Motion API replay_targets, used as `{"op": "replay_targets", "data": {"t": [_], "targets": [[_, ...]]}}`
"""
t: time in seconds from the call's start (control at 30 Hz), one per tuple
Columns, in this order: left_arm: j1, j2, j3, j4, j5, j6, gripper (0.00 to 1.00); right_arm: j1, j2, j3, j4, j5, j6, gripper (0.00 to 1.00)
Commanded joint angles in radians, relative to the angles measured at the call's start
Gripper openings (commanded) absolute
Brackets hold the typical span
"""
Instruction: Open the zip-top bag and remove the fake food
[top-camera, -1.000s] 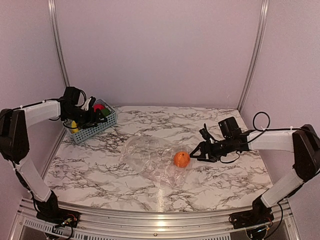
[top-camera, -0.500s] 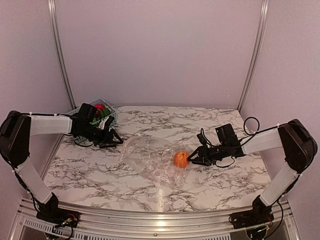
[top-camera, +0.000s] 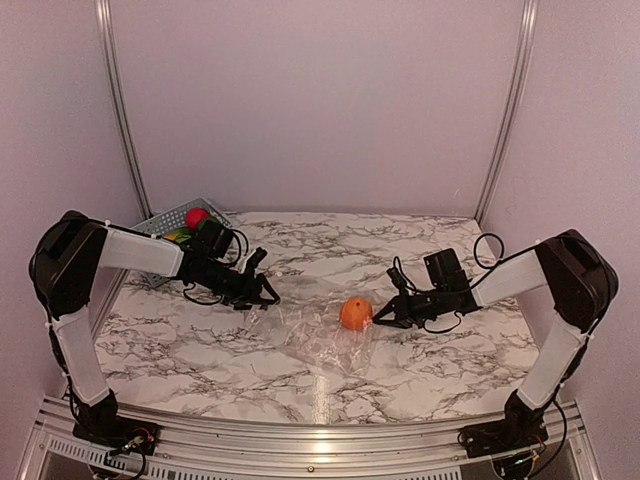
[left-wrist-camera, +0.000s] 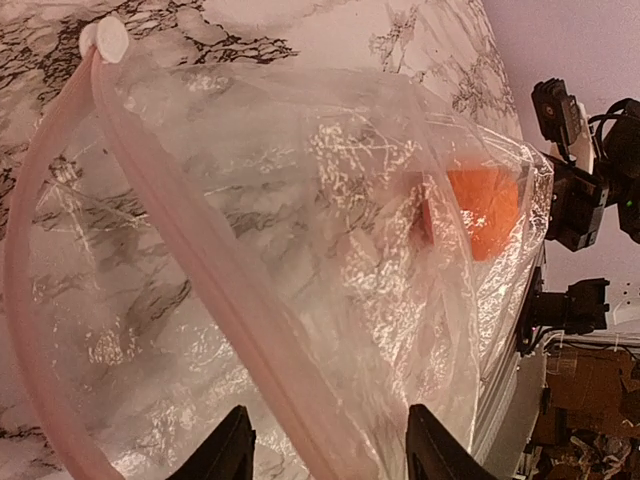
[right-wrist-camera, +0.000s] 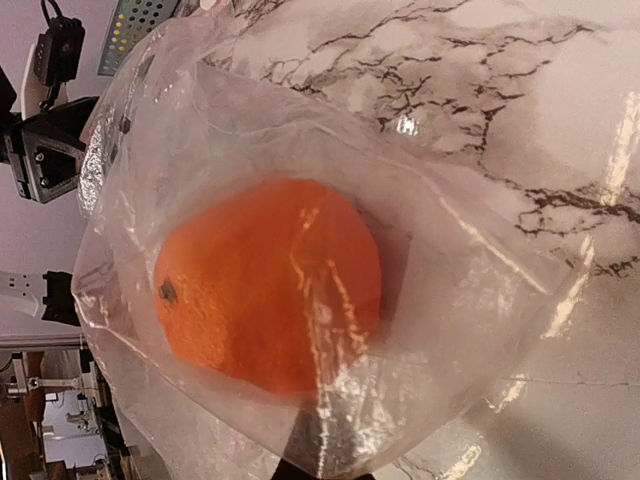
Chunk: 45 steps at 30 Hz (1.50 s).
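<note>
1. Top external view, far left: a blue lattice basket (top-camera: 150, 222) sits at the back-left corner of the marble table (top-camera: 450, 370). It holds a red ball-like fruit (top-camera: 197, 216) and a green piece (top-camera: 181, 235), and it lies well apart from the bag.
2. Left gripper (top-camera: 262, 291): it is stretched low over the table, at the left edge of the zip-top bag (top-camera: 305, 328). In the left wrist view its fingertips (left-wrist-camera: 228, 458) are half spread and hold nothing. The pink zip strip (left-wrist-camera: 215, 280) runs through the gap between them.
3. Zip-top bag: clear and crinkled, it lies on the table between the two grippers. Its mouth faces left and gapes open, with the two halves of the zip strip parted into a loop. A white round tab (left-wrist-camera: 108, 40) marks the far end of the strip.
4. Fake orange (top-camera: 354, 313): it lies inside the bag at the right, closed end, wrapped in the film. Its stem dimple shows in the right wrist view.
5. Right gripper (top-camera: 382, 319): it is low over the table, just beside the orange's right side, against the closed end of the bag. The right wrist view shows both dark fingertips shut together, seen through the plastic at the lower edge. It cannot be told whether they pinch the film.
</note>
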Motion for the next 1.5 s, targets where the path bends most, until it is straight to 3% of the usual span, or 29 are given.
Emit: {"op": "replay_targets", "data": {"t": [0.0, 0.13, 0.23, 0.43, 0.6, 0.7, 0.77, 0.93, 1.3, 1.43, 1.47], "targets": [[-0.022, 0.03, 0.009, 0.097, 0.042, -0.051, 0.53, -0.003, 0.032, 0.051, 0.02, -0.012, -0.022, 0.0], [-0.028, 0.043, -0.023, 0.165, 0.059, -0.102, 0.53, 0.005, 0.055, 0.083, -0.013, -0.01, -0.046, 0.0], [-0.009, -0.035, -0.105, 0.291, 0.061, -0.177, 0.54, 0.006, 0.054, 0.098, -0.04, 0.006, -0.063, 0.0], [0.028, -0.151, -0.127, 0.23, 0.048, -0.135, 0.61, 0.005, 0.056, 0.09, -0.063, 0.031, -0.079, 0.0], [0.141, -0.232, -0.197, 0.25, 0.059, -0.174, 0.61, 0.005, 0.06, 0.096, -0.087, 0.052, -0.096, 0.0], [0.204, -0.258, -0.242, 0.265, 0.051, -0.196, 0.55, 0.004, 0.06, 0.099, -0.095, 0.061, -0.102, 0.0], [0.223, -0.252, -0.248, 0.229, 0.007, -0.178, 0.46, 0.005, 0.06, 0.099, -0.096, 0.064, -0.102, 0.0], [0.206, -0.18, -0.228, 0.223, -0.009, -0.172, 0.31, 0.005, 0.065, 0.107, -0.102, 0.063, -0.106, 0.0], [0.051, 0.035, -0.111, 0.276, 0.004, -0.205, 0.24, 0.004, 0.082, 0.159, -0.123, 0.047, -0.118, 0.0], [0.048, 0.045, -0.104, 0.284, 0.002, -0.212, 0.24, -0.011, 0.01, 0.112, -0.123, 0.042, -0.12, 0.13], [0.048, 0.045, -0.104, 0.28, 0.002, -0.209, 0.24, -0.023, -0.018, 0.101, -0.155, 0.042, -0.123, 0.22]]}}
